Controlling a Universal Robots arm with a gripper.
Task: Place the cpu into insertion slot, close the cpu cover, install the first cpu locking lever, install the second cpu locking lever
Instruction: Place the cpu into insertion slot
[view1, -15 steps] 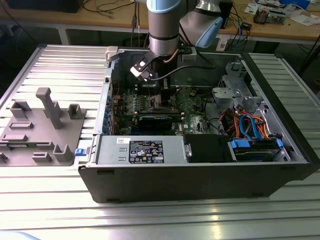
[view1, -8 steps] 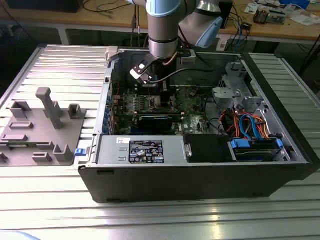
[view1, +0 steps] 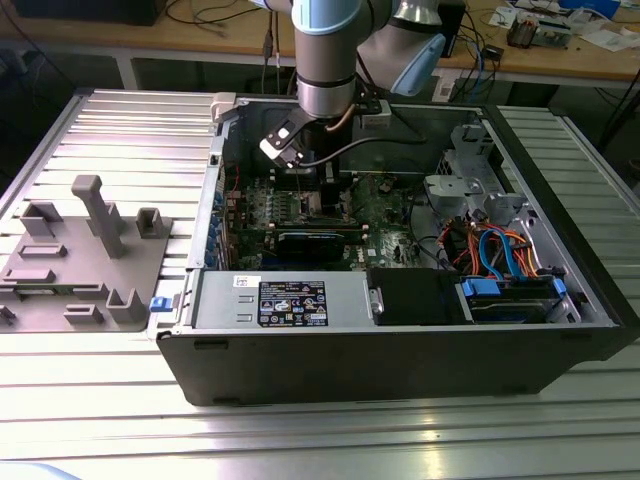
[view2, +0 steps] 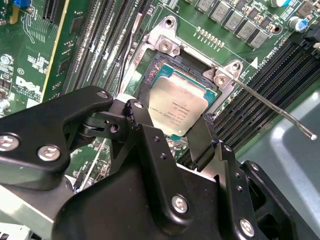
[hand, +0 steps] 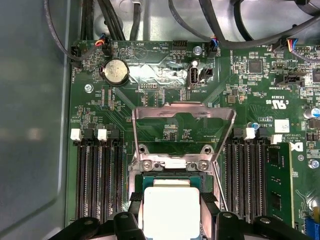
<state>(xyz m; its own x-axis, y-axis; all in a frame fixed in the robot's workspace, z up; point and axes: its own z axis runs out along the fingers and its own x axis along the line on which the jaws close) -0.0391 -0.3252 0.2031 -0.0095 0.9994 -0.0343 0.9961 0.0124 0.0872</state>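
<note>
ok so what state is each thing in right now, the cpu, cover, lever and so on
cpu, lying flat in the insertion slot
cpu cover, open, swung up off the slot
locking lever, unlatched, sticking out free
computer case, side open
end effector, low over the cpu

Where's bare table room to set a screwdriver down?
Bare table lies in front of the computer case and on the exterior view's right. Crowded: the grey fixture beside the case, and inside, where the gripper holds the cpu.
</note>
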